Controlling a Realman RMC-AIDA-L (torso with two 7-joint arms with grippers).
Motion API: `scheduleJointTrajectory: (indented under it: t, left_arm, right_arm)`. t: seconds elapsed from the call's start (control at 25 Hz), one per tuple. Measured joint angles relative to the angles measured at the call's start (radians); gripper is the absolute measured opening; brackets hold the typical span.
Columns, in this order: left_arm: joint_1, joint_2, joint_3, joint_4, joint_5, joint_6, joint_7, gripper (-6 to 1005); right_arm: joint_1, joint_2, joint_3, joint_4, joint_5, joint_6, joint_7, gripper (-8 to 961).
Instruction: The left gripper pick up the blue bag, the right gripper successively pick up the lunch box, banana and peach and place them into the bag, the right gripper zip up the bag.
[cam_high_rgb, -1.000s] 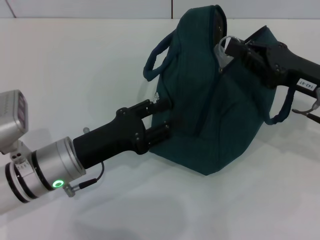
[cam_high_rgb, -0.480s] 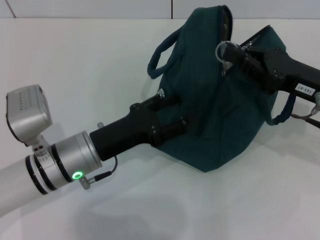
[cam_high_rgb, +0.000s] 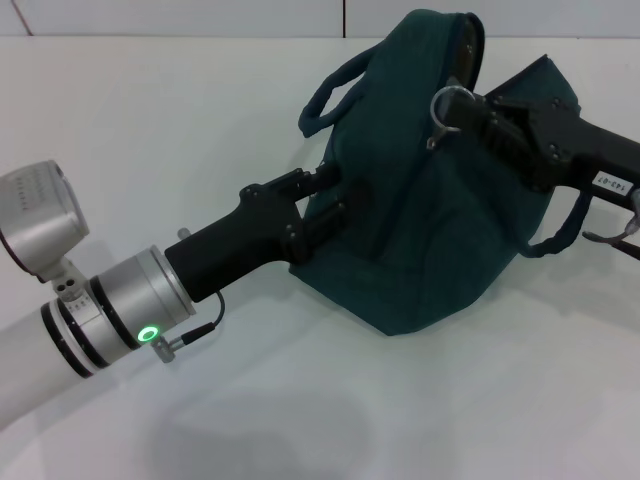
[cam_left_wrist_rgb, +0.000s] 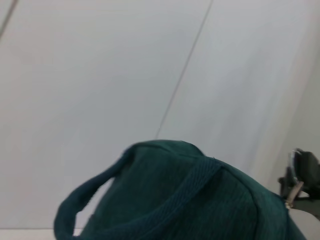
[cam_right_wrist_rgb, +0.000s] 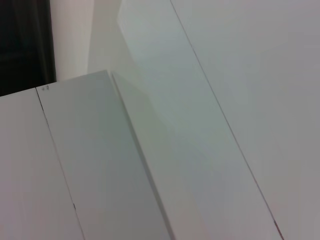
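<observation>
The blue bag (cam_high_rgb: 440, 230) lies tilted on the white table, one loop handle (cam_high_rgb: 330, 95) on its left. My left gripper (cam_high_rgb: 333, 195) is closing on the fabric of the bag's left side, its green ring light (cam_high_rgb: 148, 334) glowing. My right gripper (cam_high_rgb: 478, 108) reaches in from the right and is shut on the silver ring zipper pull (cam_high_rgb: 446, 103) near the bag's top. In the left wrist view the bag's top (cam_left_wrist_rgb: 175, 200) and handle show, with the right gripper (cam_left_wrist_rgb: 300, 175) beyond. The lunch box, banana and peach are out of view.
The white table (cam_high_rgb: 200, 120) spreads to the left and in front of the bag. A second handle (cam_high_rgb: 565, 225) hangs off the bag's right side under the right arm. The right wrist view shows only white panels (cam_right_wrist_rgb: 200, 125).
The bag has shifted right and up a little. My left gripper has moved along the bag's side and its wrist has turned. The right gripper keeps the ring pull, hardly moved.
</observation>
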Motion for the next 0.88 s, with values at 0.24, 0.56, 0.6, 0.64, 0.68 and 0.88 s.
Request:
scheduleJointTrajectory:
  t: [0.24, 0.56, 0.6, 0.64, 0.68, 0.88]
  left_arm:
    - [-0.002, 0.000, 0.004, 0.000, -0.008, -0.004, 0.015, 412]
    - [-0.005, 0.000, 0.009, 0.000, 0.004, -0.003, 0.021, 156]
    - [-0.005, 0.000, 0.009, 0.000, 0.006, -0.003, 0.023, 148]
    - [-0.005, 0.000, 0.009, 0.000, 0.008, -0.003, 0.025, 139]
    - [-0.005, 0.000, 0.009, -0.001, 0.012, -0.003, 0.028, 130]
    - [0.001, 0.000, 0.011, -0.002, 0.022, -0.004, 0.036, 107]
  right_arm:
    - [-0.006, -0.001, 0.000, 0.000, 0.003, -0.007, 0.000, 7]
    - [-0.007, -0.002, 0.010, 0.000, 0.014, 0.003, -0.001, 7]
    - [-0.008, -0.002, 0.012, 0.000, 0.020, 0.008, -0.001, 7]
    - [-0.008, -0.002, 0.012, 0.000, 0.025, 0.014, -0.001, 7]
    - [-0.008, -0.002, 0.013, 0.000, 0.029, 0.019, -0.001, 8]
    - [-0.002, 0.000, 0.014, 0.028, 0.074, 0.042, -0.002, 8]
